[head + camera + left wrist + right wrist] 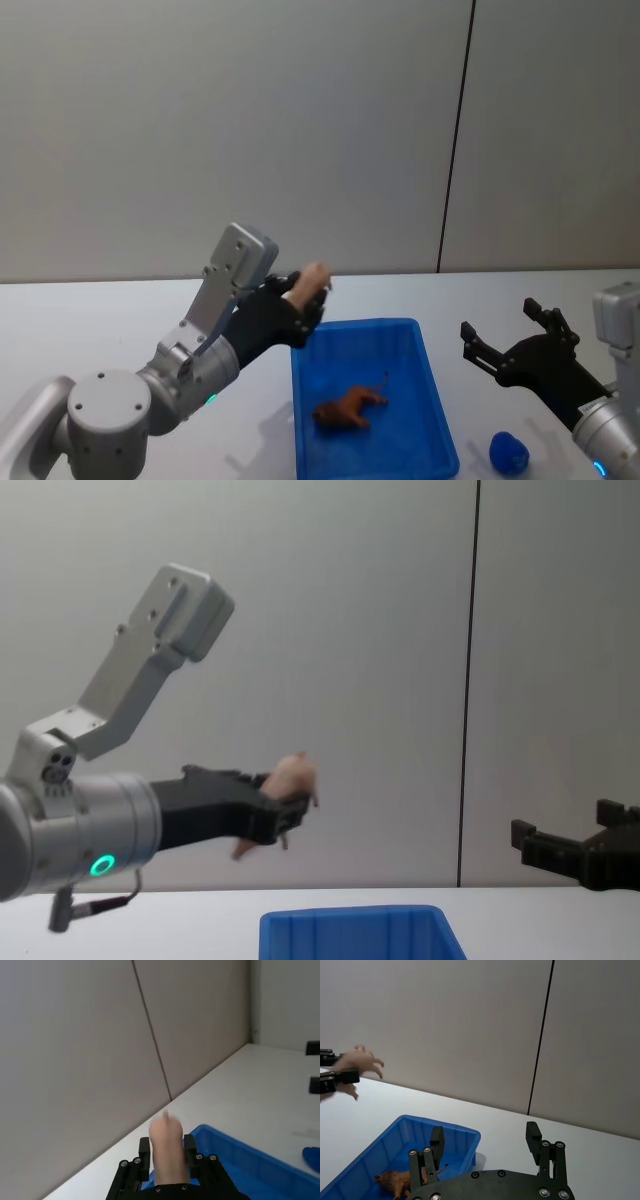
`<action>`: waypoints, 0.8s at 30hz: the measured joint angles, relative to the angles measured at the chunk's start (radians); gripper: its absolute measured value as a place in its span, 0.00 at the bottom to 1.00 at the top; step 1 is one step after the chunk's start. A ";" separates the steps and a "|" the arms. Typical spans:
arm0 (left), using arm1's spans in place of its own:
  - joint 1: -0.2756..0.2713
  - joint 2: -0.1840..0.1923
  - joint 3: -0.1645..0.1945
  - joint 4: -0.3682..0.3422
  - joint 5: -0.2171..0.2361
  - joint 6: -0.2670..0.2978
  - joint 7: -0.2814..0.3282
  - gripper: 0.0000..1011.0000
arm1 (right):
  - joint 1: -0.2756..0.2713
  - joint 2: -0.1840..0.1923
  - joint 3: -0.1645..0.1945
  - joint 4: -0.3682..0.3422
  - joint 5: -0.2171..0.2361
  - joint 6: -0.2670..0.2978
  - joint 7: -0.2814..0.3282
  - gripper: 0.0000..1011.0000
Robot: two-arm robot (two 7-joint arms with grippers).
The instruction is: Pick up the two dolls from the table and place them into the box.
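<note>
Two dolls show: a brown doll lies near the middle of the blue box, and a pale pink doll is clamped in the left claw, held off the counter above the box's 11 o'clock corner. The right claw hovers spread wide at the box's 3 o'clock. A small blue lump sits at 4 o'clock.

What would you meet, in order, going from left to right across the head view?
Left end effector holding the pale pink doll → blue box → right end effector, open.
</note>
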 joint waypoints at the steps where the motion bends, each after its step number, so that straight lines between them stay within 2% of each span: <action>1: 0.000 0.000 0.000 0.000 0.000 0.000 0.000 0.39 | 0.000 0.000 0.000 0.000 0.000 0.000 0.000 0.99; 3: -0.020 -0.009 0.000 0.026 -0.008 -0.033 -0.049 0.46 | 0.000 0.000 0.000 0.000 0.000 0.000 0.000 0.99; 4: -0.020 -0.009 0.000 0.026 -0.008 -0.033 -0.049 0.49 | 0.000 0.000 0.000 0.000 0.000 0.000 0.000 0.99; 11: -0.080 -0.036 0.000 0.107 -0.031 -0.098 -0.171 0.72 | 0.000 0.000 0.000 0.000 0.000 0.000 0.000 0.99; 16: -0.104 -0.046 -0.001 0.140 -0.041 -0.117 -0.211 0.84 | 0.000 0.000 0.000 0.000 0.000 0.000 0.000 0.99; 18: -0.111 -0.048 -0.003 0.148 -0.045 -0.122 -0.218 0.93 | 0.000 0.000 0.000 0.000 0.000 0.000 0.000 0.99; 20: -0.113 -0.048 -0.004 0.151 -0.046 -0.123 -0.219 0.94 | 0.000 0.000 0.000 0.000 0.000 0.000 0.000 0.99; 21: -0.114 -0.048 -0.005 0.151 -0.047 -0.125 -0.218 0.99 | 0.000 0.000 0.000 0.000 0.000 0.000 0.000 0.99; 24: -0.113 -0.045 -0.008 0.150 -0.048 -0.126 -0.209 0.99 | 0.000 0.000 0.000 0.000 0.000 0.000 0.000 0.99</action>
